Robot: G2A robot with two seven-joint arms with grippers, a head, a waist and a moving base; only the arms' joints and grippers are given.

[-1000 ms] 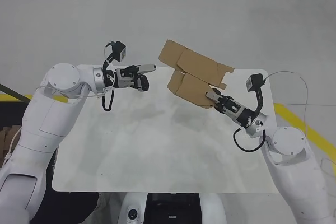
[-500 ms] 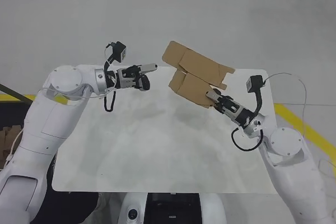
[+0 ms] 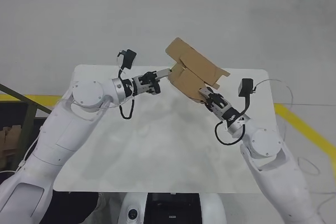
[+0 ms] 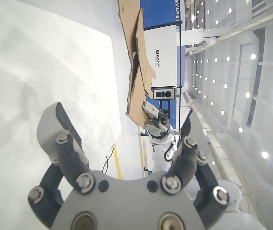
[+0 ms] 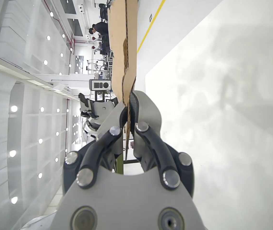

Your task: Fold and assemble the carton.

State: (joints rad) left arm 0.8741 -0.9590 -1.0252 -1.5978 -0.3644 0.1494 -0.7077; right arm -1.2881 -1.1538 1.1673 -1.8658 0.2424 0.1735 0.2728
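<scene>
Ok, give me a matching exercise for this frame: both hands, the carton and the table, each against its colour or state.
Column one:
1. left hand
2. right hand
3. carton
4. table

Column two:
A. white, with rounded corners
B. open, holding nothing
C. brown, flattened, held above the table
D. shut on the carton's edge

Pairs: 1-B; 2-D; 3-C; 4-A

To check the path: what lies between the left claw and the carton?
Nothing: in the left wrist view, only bare air separates the open left claw from the carton.
</scene>
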